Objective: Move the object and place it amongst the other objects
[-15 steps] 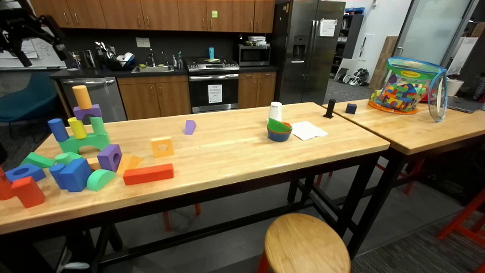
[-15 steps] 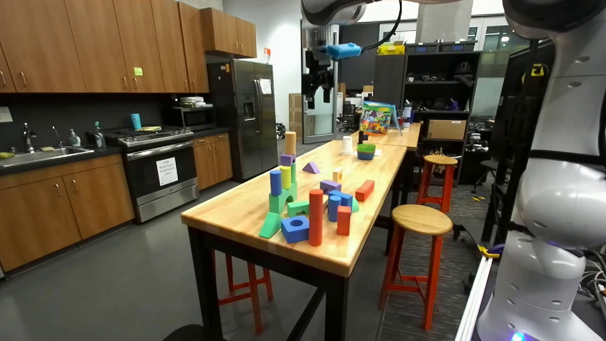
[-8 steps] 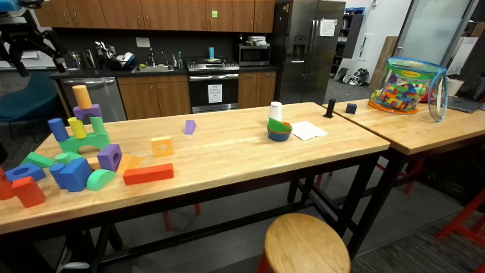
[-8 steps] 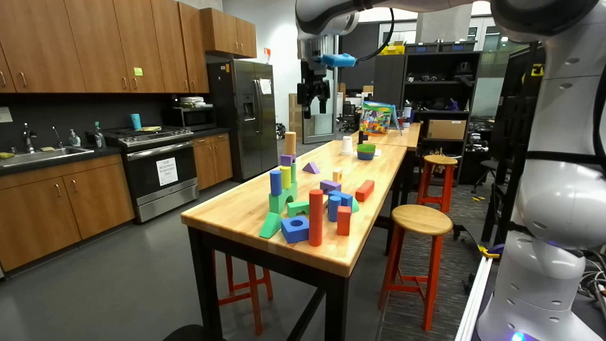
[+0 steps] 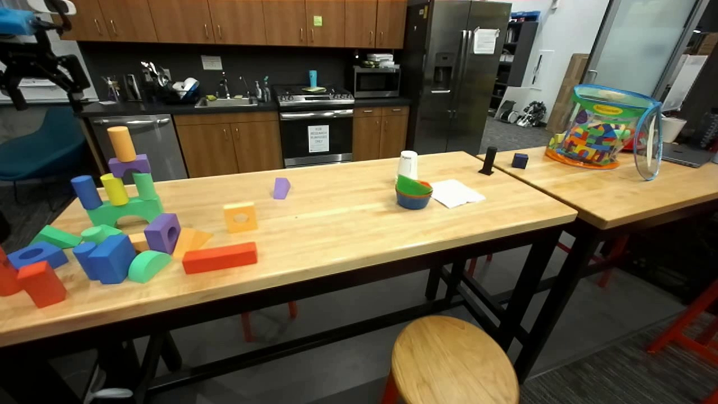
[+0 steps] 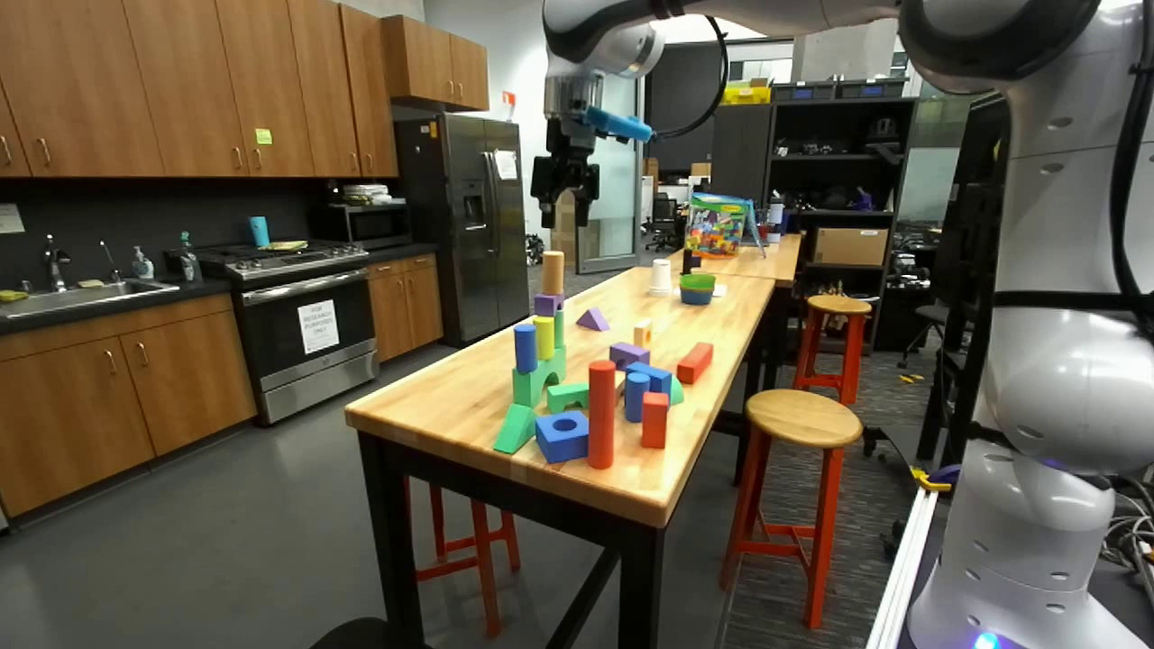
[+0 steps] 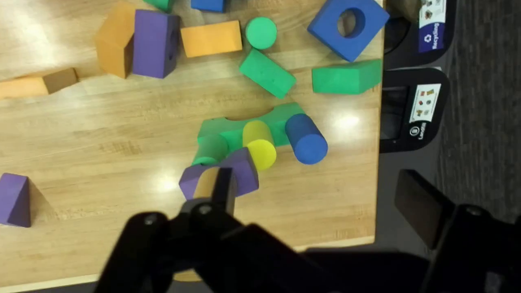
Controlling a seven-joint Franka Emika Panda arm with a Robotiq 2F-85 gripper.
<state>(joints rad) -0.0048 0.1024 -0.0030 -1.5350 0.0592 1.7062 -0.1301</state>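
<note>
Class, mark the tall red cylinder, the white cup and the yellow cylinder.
Tall red cylinder point(image 6: 601, 416): an exterior view, curved side.
White cup point(image 5: 408, 165): an exterior view, side wall.
Yellow cylinder point(image 7: 261, 149): wrist view, top end.

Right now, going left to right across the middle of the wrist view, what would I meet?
Purple wedge, green pillar, yellow cylinder, blue cylinder, then the landfill bin. Whatever overlaps these is left out.

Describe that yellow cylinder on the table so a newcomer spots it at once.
On the long wooden table, find the green arch with a row of three standing on it. The yellow cylinder is the middle one, set apart by its colour from the blue cylinder and green piece flanking it.
</note>
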